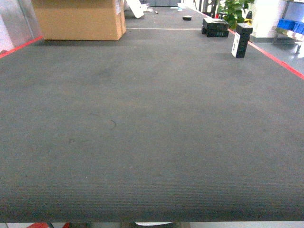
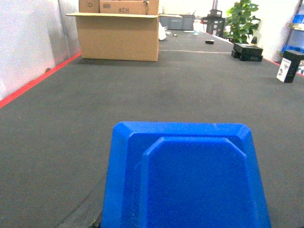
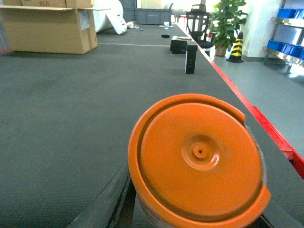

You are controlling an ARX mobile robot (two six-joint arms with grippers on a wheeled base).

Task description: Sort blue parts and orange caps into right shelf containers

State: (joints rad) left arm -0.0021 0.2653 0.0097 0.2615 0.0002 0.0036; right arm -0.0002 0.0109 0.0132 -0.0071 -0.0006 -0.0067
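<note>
Dark ribbed matting (image 1: 152, 133) filled the head view, edged in red, with a cardboard box (image 1: 78, 19) at its far left and small black boxes (image 1: 216, 27) at the far right. Neither arm showed in that view. Beyond the mat's right edge stood a shelf with blue containers (image 3: 280, 46), well apart from both wrists.

Close under the left wrist camera sat a blue part (image 2: 183, 178), flat face up, filling the lower frame. An orange cap (image 3: 197, 159) sat equally close under the right wrist camera. Each seemed carried at its gripper, probably for the trip to the shelf. Each gripper was clamped on its piece.
</note>
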